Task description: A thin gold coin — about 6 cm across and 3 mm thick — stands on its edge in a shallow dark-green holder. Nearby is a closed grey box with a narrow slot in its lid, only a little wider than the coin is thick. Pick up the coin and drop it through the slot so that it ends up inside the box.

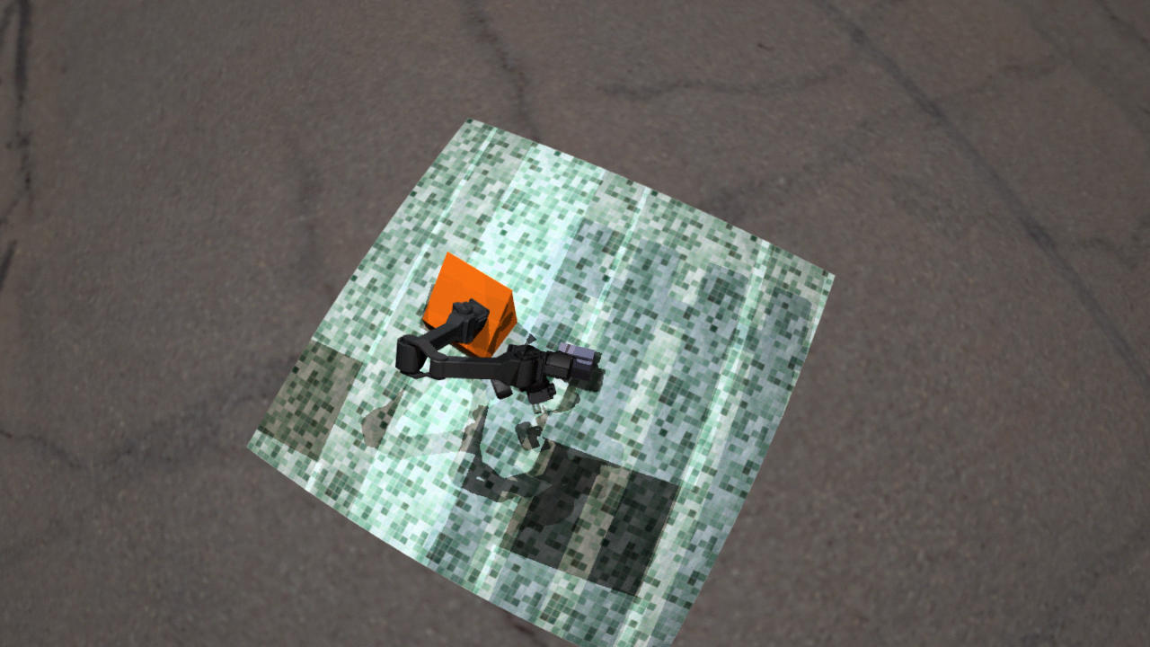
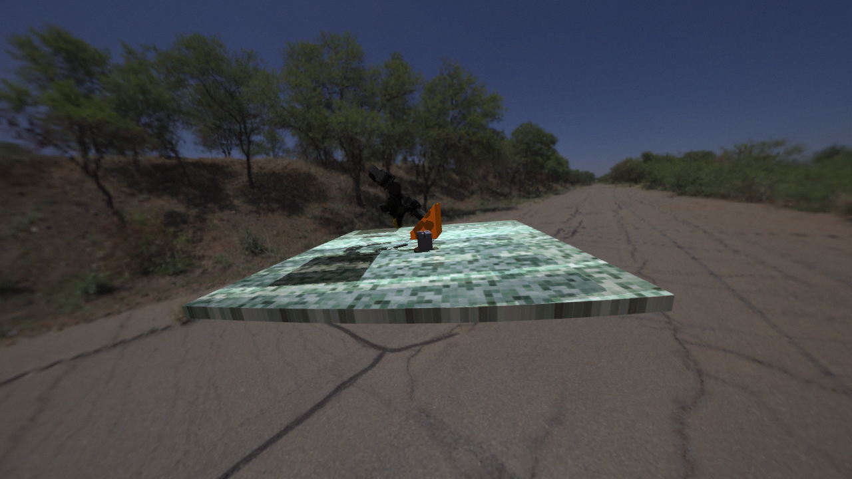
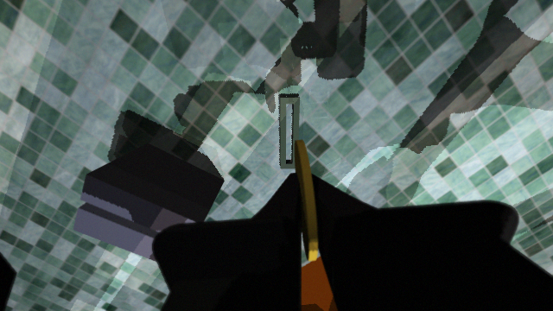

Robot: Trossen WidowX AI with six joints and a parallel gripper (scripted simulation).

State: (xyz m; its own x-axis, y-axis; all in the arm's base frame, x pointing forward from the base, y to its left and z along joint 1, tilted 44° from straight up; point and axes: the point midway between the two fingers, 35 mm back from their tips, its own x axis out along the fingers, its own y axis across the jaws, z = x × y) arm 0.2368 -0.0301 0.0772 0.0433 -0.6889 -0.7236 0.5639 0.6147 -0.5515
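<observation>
Gripper (image 3: pixel 308 203) jaws are pinched on the gold coin (image 3: pixel 306 190), gripping it by its flat faces, edge-on to the wrist camera; the coin's upper rim pokes out past the black fingers. Coin is lifted clear of the holder (image 3: pixel 289 131), which sits on the green mosaic tabletop (image 3: pixel 65 65) below as a narrow rectangular frame with a dark slot down its middle. In the wrist view the coin's far rim overlaps the holder's near right corner, so the coin reads as slightly off to the right of the holder's slot line. The grey box (image 3: pixel 143 203) is left of the gripper in the wrist view, standing on the tabletop, a groove line visible across its lit top, its side facing the camera in shadow; the groove is the lid slot. From the top camera the arm (image 1: pixel 482 366) reaches right from its orange base block (image 1: pixel 474 301), and the box (image 1: pixel 580 354) shows as a small lilac-grey piece at the wrist's far end, partly covered by it. In the exterior view the box (image 2: pixel 424 240) stands in front of the orange block (image 2: pixel 430 221), arm (image 2: pixel 396 199) raised behind them; the coin is too small to pick out there.
</observation>
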